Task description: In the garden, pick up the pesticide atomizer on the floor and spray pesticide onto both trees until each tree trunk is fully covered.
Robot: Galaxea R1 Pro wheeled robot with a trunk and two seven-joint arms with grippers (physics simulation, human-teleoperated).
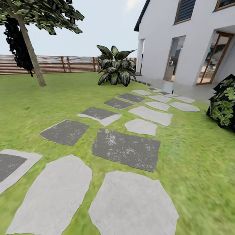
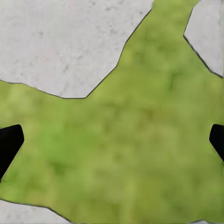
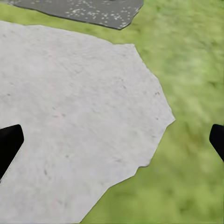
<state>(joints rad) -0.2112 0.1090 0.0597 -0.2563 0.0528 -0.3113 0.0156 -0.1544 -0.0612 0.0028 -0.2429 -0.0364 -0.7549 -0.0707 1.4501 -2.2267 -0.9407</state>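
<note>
Fingers [image 2: 9,144] spread over grass [image 2: 130,154]; head view adds tree [image 1: 31,49].

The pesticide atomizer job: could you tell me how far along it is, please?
Nothing looks done. Both grippers, left and right, are open and empty over grass and stepping slabs. One tree trunk stands ahead by the fence, with no white specks visible. Finding the atomizer and spraying both trunks remain.

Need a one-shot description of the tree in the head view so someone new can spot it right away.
Start at the slatted wooden fence along the back of the lawn. At its left end stands the tree, its bare grey-brown trunk leaning and its dark leafy crown at the picture's top left corner. Unlike the low striped-leaf plant near the house, it has a tall bare stem.
</note>
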